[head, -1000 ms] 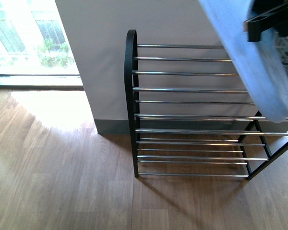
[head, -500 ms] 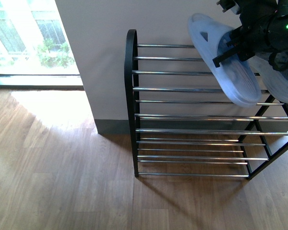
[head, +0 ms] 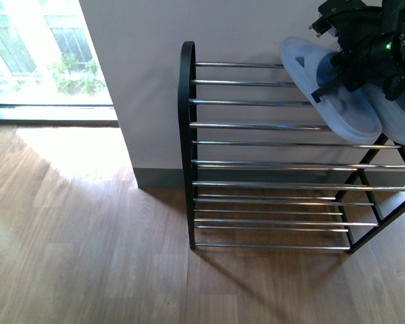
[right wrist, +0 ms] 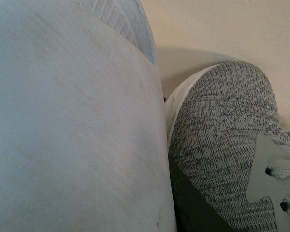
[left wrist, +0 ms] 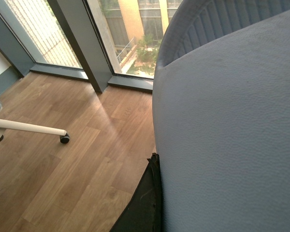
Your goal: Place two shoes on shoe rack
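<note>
Both shoes hang at the top right of the front view, over the right end of the shoe rack's [head: 185, 135] upper bars. The left sneaker [head: 334, 101] is tilted with its pale sole toward the camera, and my right gripper is shut on it. The right sneaker [head: 399, 116] sits beside it at the frame edge. Whether either shoe touches the bars I cannot tell. In the left wrist view the sole [left wrist: 232, 135] fills the right half of the picture beside one dark finger [left wrist: 146, 203]. The right wrist view shows a white sole [right wrist: 72, 130] against a grey knit toe [right wrist: 222, 140].
The rack stands on a wooden floor [head: 88, 236] against a white wall [head: 135, 67]. A bright window [head: 40, 54] lies to the left. In the left wrist view a chair leg with a caster [left wrist: 64, 139] stands on the floor near the window frame [left wrist: 77, 43].
Both arms have carried the sneakers away from the camera and down toward the rack's top bars. In the last half second it shifted slightly right.
</note>
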Robot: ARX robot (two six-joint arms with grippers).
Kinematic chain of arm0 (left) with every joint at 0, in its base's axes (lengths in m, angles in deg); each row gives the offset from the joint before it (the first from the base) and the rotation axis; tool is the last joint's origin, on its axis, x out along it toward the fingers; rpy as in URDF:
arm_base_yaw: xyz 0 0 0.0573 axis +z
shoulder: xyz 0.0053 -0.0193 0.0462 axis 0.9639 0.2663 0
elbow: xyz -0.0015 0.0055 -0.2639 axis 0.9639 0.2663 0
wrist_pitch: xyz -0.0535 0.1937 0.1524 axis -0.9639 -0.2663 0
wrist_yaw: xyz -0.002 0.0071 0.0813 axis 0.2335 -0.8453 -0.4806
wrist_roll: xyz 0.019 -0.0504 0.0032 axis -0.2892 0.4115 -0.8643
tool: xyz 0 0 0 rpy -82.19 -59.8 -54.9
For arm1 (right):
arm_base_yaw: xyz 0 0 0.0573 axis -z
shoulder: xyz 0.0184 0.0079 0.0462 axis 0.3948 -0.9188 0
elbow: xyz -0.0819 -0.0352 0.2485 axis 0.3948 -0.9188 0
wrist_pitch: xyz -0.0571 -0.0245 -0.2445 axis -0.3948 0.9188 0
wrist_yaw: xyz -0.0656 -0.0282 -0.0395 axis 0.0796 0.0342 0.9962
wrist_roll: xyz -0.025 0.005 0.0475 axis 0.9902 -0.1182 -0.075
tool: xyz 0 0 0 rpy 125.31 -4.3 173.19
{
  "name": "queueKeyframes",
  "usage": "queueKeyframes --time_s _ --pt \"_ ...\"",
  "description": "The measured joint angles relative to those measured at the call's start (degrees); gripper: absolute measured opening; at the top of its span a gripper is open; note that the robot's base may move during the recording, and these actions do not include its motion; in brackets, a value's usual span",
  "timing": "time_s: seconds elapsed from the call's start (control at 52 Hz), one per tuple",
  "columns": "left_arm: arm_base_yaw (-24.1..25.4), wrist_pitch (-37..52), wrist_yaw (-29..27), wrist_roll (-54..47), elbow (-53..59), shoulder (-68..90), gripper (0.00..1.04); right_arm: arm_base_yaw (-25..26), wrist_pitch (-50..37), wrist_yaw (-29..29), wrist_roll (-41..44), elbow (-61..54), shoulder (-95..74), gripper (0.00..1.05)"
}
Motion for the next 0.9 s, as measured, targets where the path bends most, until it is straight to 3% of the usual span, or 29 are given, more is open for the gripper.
queueKeyframes --time_s 0.269,0.616,0.904 --pt "0.00 0.00 -0.02 0.00 0.00 0.00 0.02 0.02 1.68 0.39 0.50 0.59 0.00 0.04" --pt "0.00 0.00 -0.02 0.00 0.00 0.00 0.02 -0.04 8.70 -1.73 -12.07 -2.54 6.82 0.48" --pt "0.00 0.00 -0.04 0.00 0.00 0.00 0.02 1.40 15.39 -9.64 -26.27 -13.97 27.93 0.86"
